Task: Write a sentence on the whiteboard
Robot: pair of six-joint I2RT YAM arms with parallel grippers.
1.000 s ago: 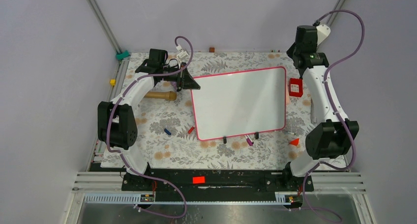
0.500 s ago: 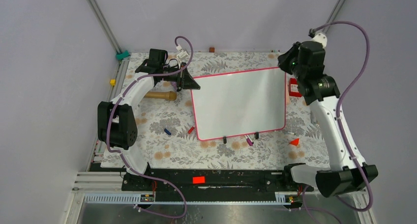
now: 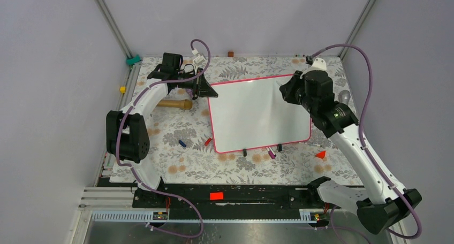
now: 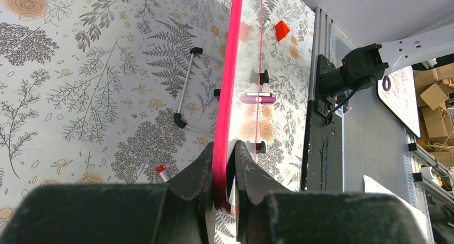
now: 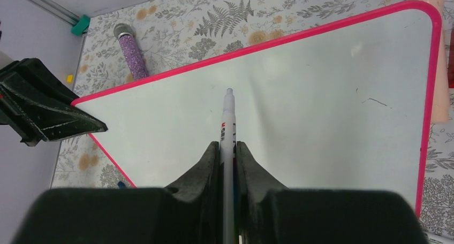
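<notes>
The whiteboard (image 3: 251, 115), glossy white in a thin pink frame, is held up, tilted, over the middle of the flowered table. My left gripper (image 3: 206, 89) is shut on the frame at the board's far left corner; in the left wrist view its jaws (image 4: 222, 158) pinch the pink edge (image 4: 231, 67). My right gripper (image 3: 284, 89) hovers over the board's far right part, shut on a white marker (image 5: 228, 121) whose tip points at the board (image 5: 321, 121). No sentence shows; the surface is blank apart from one short dark stroke (image 5: 375, 101).
A wooden roller (image 3: 174, 104) lies left of the board. Loose markers (image 3: 271, 153) and a red triangle (image 3: 320, 154) lie by the near edge, with blue (image 3: 182, 143) and red (image 3: 207, 141) pens at the left. A purple glitter microphone (image 5: 131, 54) lies left of the board, by its far left corner.
My right arm has swung from the back right corner down and left, over the board's far right part, with the marker in its grip. The left arm has not moved.
</notes>
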